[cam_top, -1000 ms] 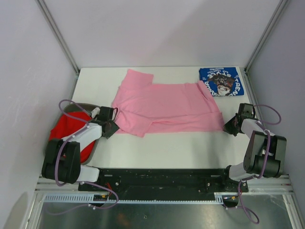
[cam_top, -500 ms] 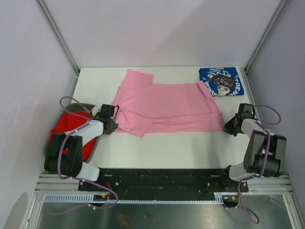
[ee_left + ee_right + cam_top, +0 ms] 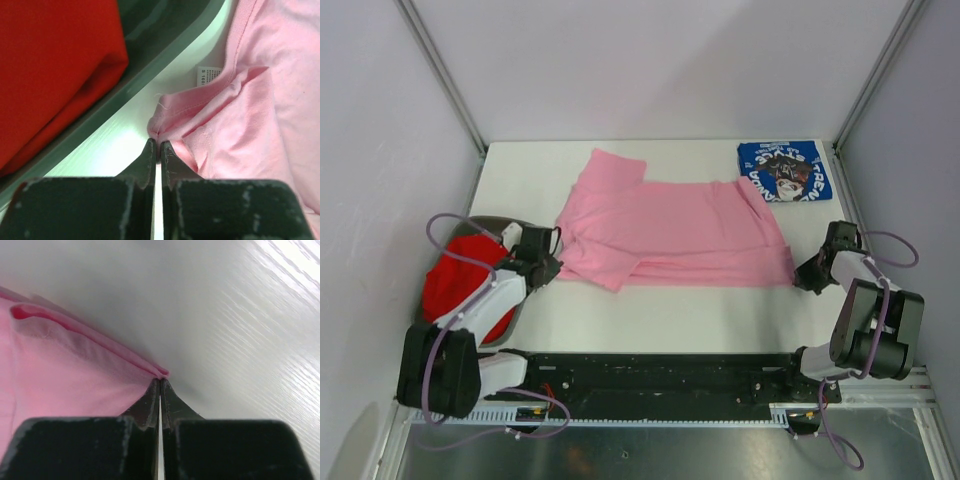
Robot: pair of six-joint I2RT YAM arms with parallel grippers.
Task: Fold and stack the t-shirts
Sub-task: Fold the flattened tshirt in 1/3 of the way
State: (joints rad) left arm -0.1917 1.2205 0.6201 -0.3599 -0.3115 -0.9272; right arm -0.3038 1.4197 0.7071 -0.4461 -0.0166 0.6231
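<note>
The pink t-shirt (image 3: 670,225) lies spread across the middle of the bench (image 3: 670,305). The left claw (image 3: 156,147) is pinched tight on its near-left corner and the right claw (image 3: 159,385) on its near-right corner, both low at the bench. The blue t-shirt (image 3: 783,170) sits folded at far right. The red t-shirt (image 3: 460,280) lies in the grey bin (image 3: 160,60) at left.

Both arms are stretched out low, one on each side. Left hand (image 3: 156,146) and right hand (image 3: 160,381) are both clamped tight on the pink shirt (image 3: 670,225) edge.
</note>
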